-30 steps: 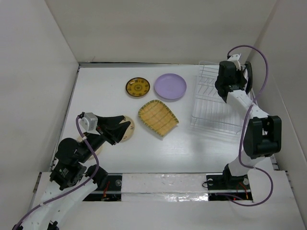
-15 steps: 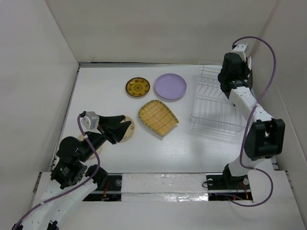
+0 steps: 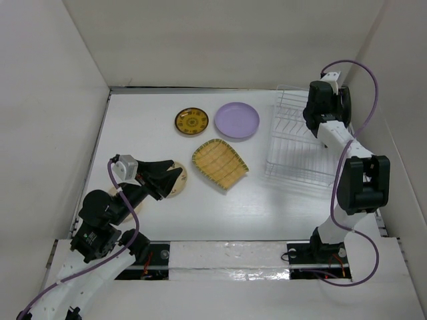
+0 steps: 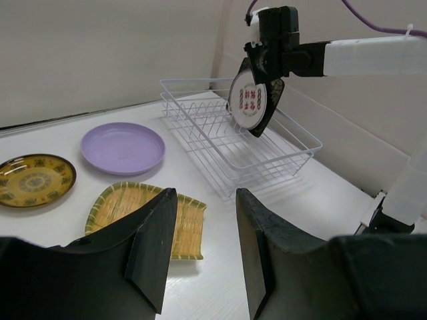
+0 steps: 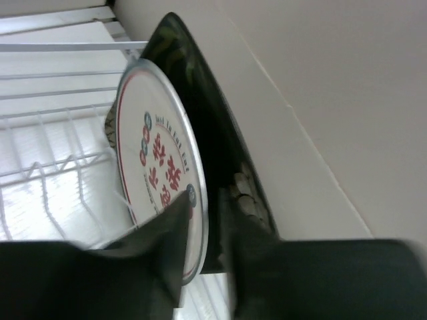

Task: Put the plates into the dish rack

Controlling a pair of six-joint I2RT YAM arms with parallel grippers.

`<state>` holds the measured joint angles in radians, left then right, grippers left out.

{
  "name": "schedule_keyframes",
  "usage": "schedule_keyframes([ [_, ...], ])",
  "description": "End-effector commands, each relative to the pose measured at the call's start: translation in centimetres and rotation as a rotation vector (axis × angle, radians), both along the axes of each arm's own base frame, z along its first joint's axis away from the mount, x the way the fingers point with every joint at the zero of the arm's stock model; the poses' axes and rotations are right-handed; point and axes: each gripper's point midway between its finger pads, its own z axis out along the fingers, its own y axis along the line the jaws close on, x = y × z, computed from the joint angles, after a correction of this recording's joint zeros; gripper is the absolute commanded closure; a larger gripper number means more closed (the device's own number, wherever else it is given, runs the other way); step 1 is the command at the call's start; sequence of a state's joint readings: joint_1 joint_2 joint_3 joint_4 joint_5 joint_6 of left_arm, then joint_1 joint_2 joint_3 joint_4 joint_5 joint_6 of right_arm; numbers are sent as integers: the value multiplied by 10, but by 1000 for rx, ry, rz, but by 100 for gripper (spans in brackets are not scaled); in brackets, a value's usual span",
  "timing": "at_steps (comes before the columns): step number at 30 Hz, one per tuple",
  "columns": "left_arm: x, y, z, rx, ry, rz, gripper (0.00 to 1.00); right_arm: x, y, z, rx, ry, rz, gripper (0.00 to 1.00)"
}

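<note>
The white plate (image 5: 157,153) with red characters stands on edge at the far end of the white wire dish rack (image 4: 267,150). It also shows in the left wrist view, white plate (image 4: 248,100). My right gripper (image 5: 207,213) straddles its rim with the jaws slightly parted, a dark gap beside one finger. A dark dish-like shape (image 5: 200,100) sits right behind it. On the table lie the lavender plate (image 3: 237,120), the brown-and-yellow plate (image 3: 191,121) and the yellow ribbed plate (image 3: 220,164). My left gripper (image 4: 205,195) hangs open and empty over a cream plate (image 3: 177,189).
White walls close in the table on three sides, and the rack (image 3: 293,153) lies along the right wall. The right arm (image 3: 357,180) reaches up that side. A tan rim (image 3: 107,197) peeks out under the left arm.
The right wrist has turned and shifted a little toward the back wall over the rack, and its jaws have parted slightly round the white plate. The left arm has not moved.
</note>
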<state>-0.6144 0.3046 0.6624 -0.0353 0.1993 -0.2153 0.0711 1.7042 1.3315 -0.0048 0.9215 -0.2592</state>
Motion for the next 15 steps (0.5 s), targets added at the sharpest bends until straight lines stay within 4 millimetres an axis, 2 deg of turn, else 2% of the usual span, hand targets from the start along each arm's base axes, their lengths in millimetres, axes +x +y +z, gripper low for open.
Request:
schedule_keyframes([
  [1,5,-2,2,-6,-11,6,62,7,8,14,90,-106,20,64],
  [2,4,-2,3,-7,-12,6,62,7,10,19,110,-121,32,57],
  [3,5,-2,2,-4,-9,7,62,7,15,30,140,-153,65,46],
  [5,6,-2,2,-4,-7,12,62,7,34,53,192,-211,137,37],
  [6,7,-2,1,-4,-5,15,62,11,45,53,214,-211,175,37],
  [7,8,-2,0,-2,-2,16,62,10,60,62,247,-227,234,37],
  [8,8,-2,1,-3,-3,19,62,12,90,61,283,-208,328,38],
  [10,10,-1,-5,12,18,27,62,13,145,56,374,-172,540,66],
  [12,11,0,-6,13,20,39,64,4,221,33,492,-76,784,100],
  [13,12,1,-6,15,22,44,65,-1,247,23,551,-44,852,100],
  [14,13,2,-6,15,21,51,71,-4,271,4,599,6,909,100],
  [15,13,3,-6,14,23,58,73,-18,311,-10,649,74,1020,100],
])
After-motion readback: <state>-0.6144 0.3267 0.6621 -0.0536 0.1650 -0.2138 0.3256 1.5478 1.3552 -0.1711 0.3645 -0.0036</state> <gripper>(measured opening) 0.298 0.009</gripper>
